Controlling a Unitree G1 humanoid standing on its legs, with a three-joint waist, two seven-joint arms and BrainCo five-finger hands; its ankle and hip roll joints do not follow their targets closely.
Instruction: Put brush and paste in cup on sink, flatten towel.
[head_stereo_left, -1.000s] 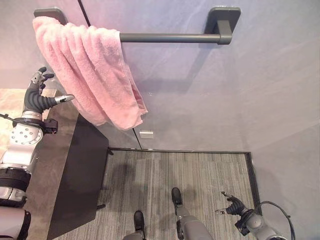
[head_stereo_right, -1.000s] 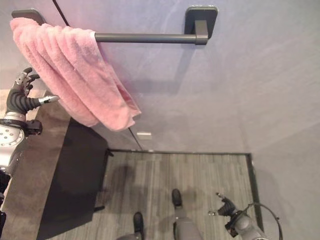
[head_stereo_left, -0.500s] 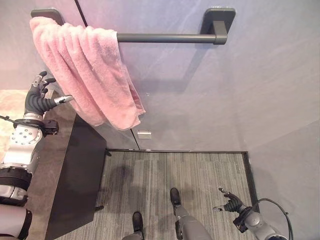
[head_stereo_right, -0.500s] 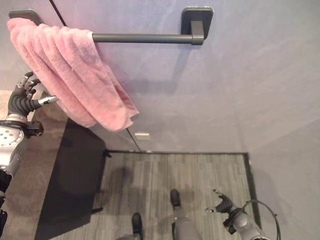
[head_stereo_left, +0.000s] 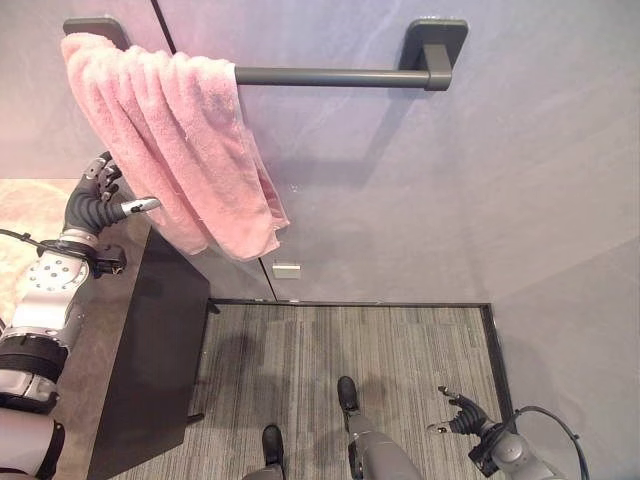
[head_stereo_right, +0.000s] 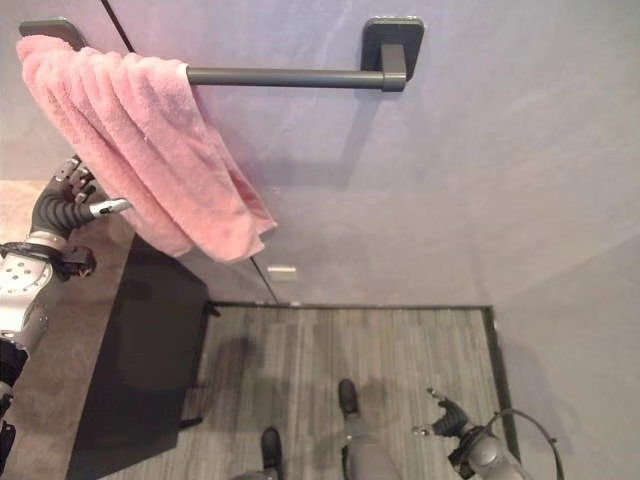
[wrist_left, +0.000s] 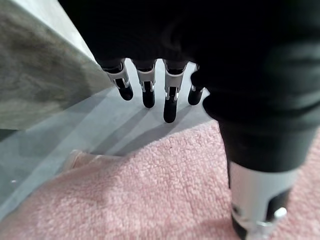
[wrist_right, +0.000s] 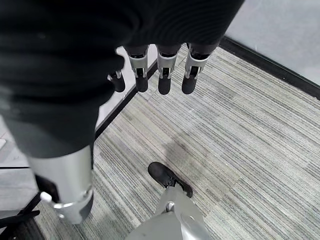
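One fluffy pink terry towel (head_stereo_left: 175, 150) hangs bunched over the left end of one dark grey wall rail (head_stereo_left: 330, 75); the left hand (head_stereo_left: 97, 200) is just beside its lower left edge, fingers relaxed, thumb toward the cloth; the right hand (head_stereo_left: 462, 417) hangs loose-fingered and empty above the striped grey carpet (head_stereo_left: 350, 340).

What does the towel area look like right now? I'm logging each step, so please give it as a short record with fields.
towel: pink towel bunched at the left end of the bar, hanging unevenly, not flattened
bar: dark towel bar on the grey wall, its right part bare
left hand: left hand raised beside the towel's left edge, fingers relaxed, holding nothing; thumb close over the cloth in its wrist view
right hand: right hand low over the striped floor, open, empty
counter: stone-look counter under the left arm
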